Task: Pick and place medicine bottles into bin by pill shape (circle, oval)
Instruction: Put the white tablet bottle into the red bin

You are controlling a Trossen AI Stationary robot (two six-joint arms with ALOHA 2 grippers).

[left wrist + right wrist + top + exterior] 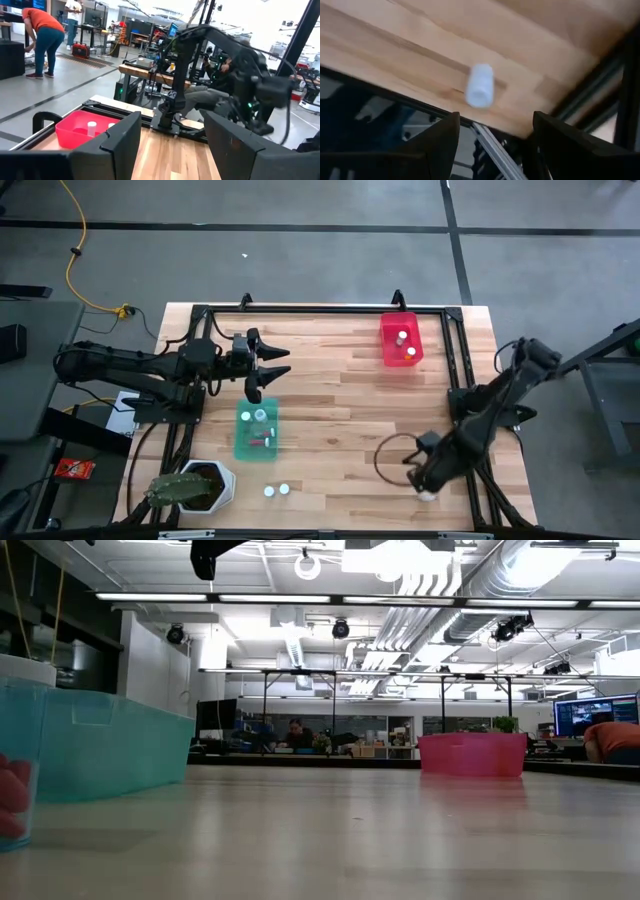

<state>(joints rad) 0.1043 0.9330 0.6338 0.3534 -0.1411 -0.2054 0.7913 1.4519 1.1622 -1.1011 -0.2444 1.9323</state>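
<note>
Two bottles point(403, 344) in red bin point(388, 340) — three loose point(276, 491).

My overhead camera looks straight down on the table point(330, 380). My low camera sits at tabletop height, facing level across. Both share the red bin point(401, 340), at 1 o'clock overhead. Wrist cameras look forward, close.

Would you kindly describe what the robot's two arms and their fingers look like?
Both arms are dark, nearly black, jointed links. The left gripper ends in two pointed, wedge-shaped fingers, broad and flat-faced up close. The right gripper has matching dark fingers. No markings visible.
</note>
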